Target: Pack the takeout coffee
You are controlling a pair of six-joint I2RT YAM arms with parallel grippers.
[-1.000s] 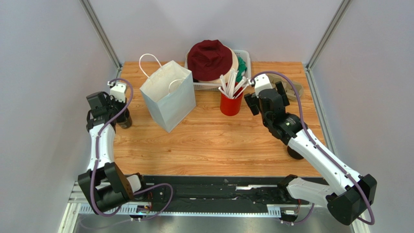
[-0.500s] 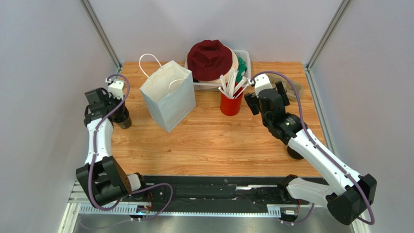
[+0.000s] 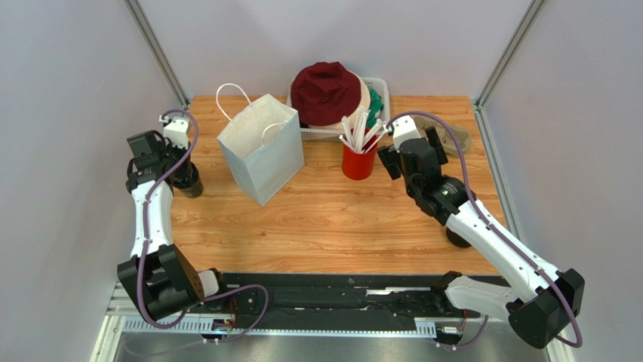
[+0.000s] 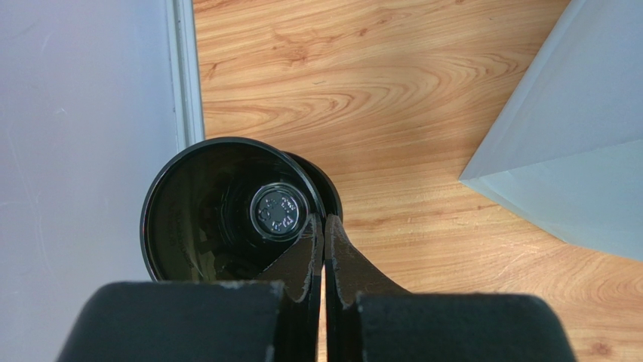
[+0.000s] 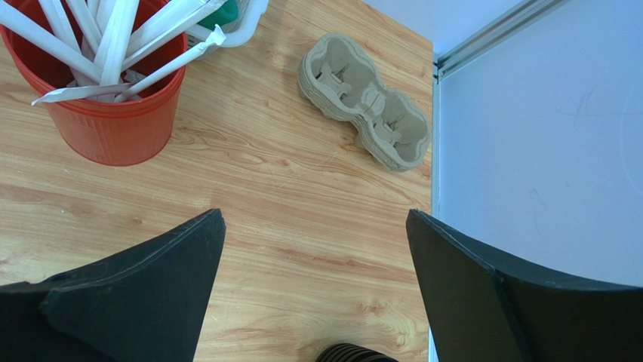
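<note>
Wooden tabletop point(image 3: 339, 222) runs out to the left wall, and close against that edge stands the takeout coffee cup point(image 4: 200, 226), open-topped, with no lid on it. My left pincer point(image 4: 323, 226) is clamped on its rim, one finger inside the wall and one outside; I judge a thin pinch like this suits lifting it upright. A dark crescent shows behind its right side; what it is I cannot tell. Near it stands the white paper bag point(image 3: 260, 154), mouth up, presumably the destination. My right pincer point(image 5: 315, 219) hangs wide, holding nothing, by the red cup of straws point(image 5: 113, 128) and the cardboard carrier point(image 5: 366, 98), well apart from the cup.
</note>
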